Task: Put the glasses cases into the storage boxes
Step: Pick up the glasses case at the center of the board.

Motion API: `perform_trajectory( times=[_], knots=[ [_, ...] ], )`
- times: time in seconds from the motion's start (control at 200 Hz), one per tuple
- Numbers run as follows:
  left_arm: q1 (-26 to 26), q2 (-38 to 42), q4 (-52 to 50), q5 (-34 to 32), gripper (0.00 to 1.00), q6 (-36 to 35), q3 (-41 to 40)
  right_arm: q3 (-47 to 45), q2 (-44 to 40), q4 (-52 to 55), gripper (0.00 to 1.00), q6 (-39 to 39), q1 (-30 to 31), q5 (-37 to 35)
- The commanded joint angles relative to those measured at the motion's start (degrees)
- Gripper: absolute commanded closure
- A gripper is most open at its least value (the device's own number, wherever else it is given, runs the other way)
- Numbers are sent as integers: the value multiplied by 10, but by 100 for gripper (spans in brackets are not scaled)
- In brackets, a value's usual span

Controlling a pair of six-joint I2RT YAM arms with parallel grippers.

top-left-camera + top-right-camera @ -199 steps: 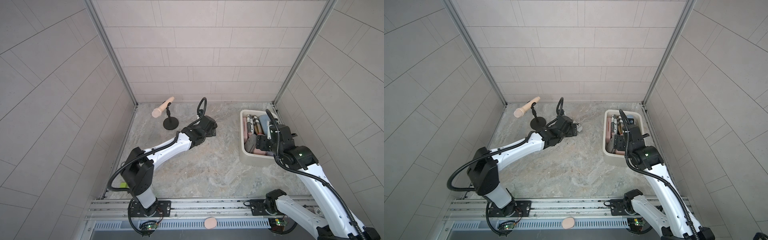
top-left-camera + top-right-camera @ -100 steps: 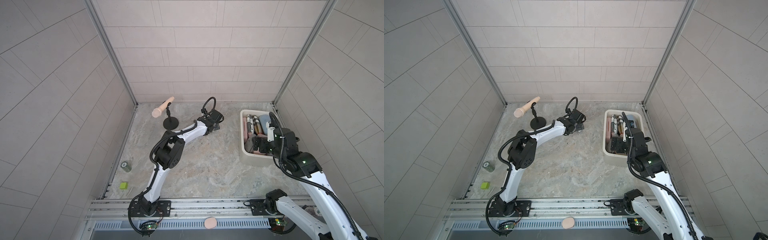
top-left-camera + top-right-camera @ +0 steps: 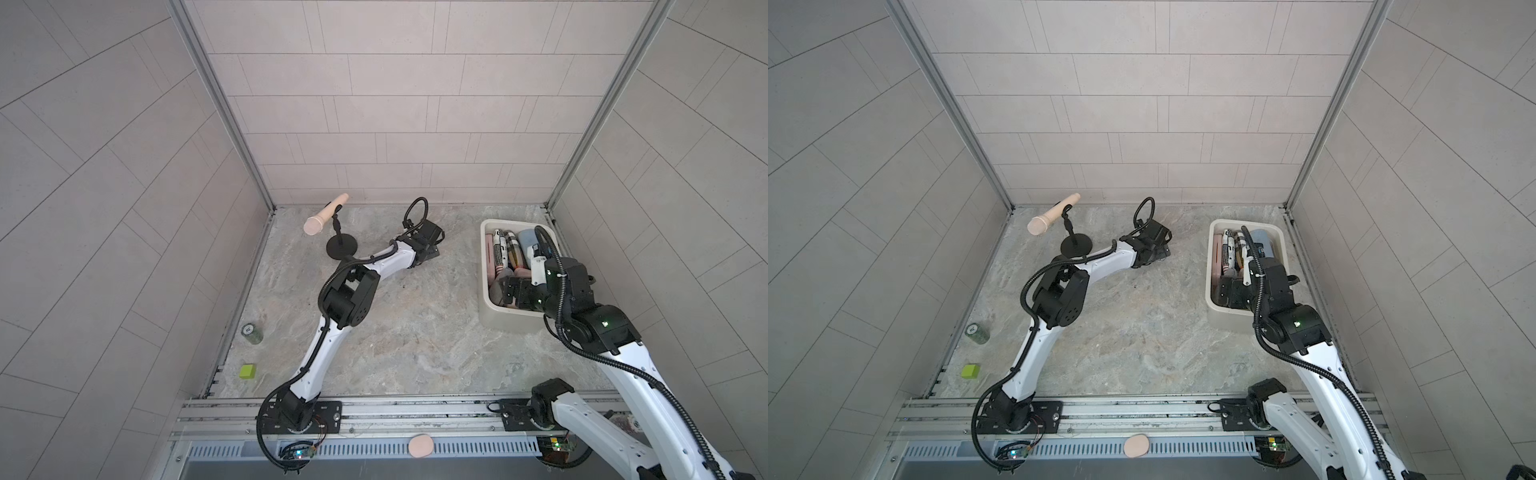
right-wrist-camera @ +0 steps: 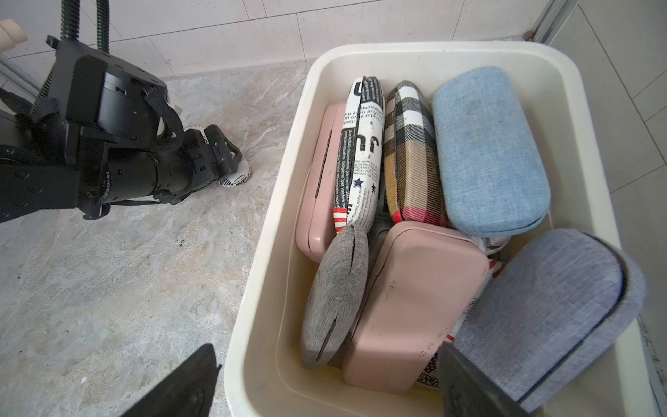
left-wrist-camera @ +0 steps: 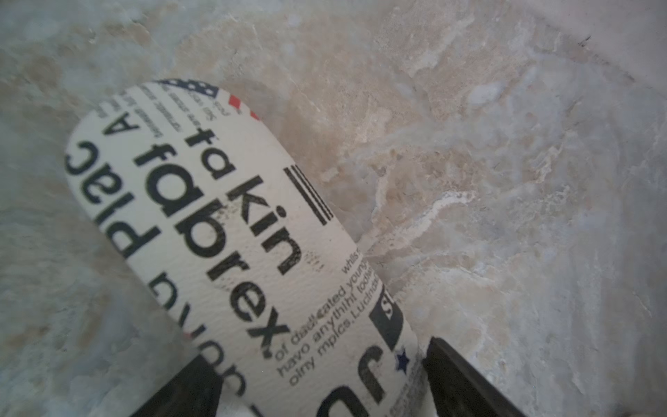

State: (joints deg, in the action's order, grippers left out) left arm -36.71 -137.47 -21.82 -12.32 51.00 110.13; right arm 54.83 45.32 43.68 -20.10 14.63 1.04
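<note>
A rounded oblong newspaper-print glasses case (image 5: 216, 216) lay flat on the marbled tabletop (image 5: 505, 180), apart from the cream plastic storage tub (image 4: 433, 48), its long axis pointing away from the left gripper (image 5: 317, 357), whose jaws straddled its width; whether they pinched was unclear. Likely light, stiff and smooth, it suited a crosswise hold. The right gripper (image 4: 330, 348) gaped empty.

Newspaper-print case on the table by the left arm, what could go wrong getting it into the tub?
1. The left gripper has its jaws either side of the newspaper-print case, not plainly clamped; it may slip when lifted.
2. The tub is packed with cases; another could perch high.
3. The right gripper hangs over the tub, in the likely drop path.
</note>
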Motion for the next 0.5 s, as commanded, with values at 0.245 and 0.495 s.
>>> perform_trajectory(
  times=[0.245, 0.495],
  knots=[
    [36, -5, 45, 41, 20, -23, -21, 5, 0, -1, 5, -4, 3, 8],
    [51, 5, 47, 66, 16, -54, -37, 7, 6, -6, 5, -12, 2, 22]
  ],
)
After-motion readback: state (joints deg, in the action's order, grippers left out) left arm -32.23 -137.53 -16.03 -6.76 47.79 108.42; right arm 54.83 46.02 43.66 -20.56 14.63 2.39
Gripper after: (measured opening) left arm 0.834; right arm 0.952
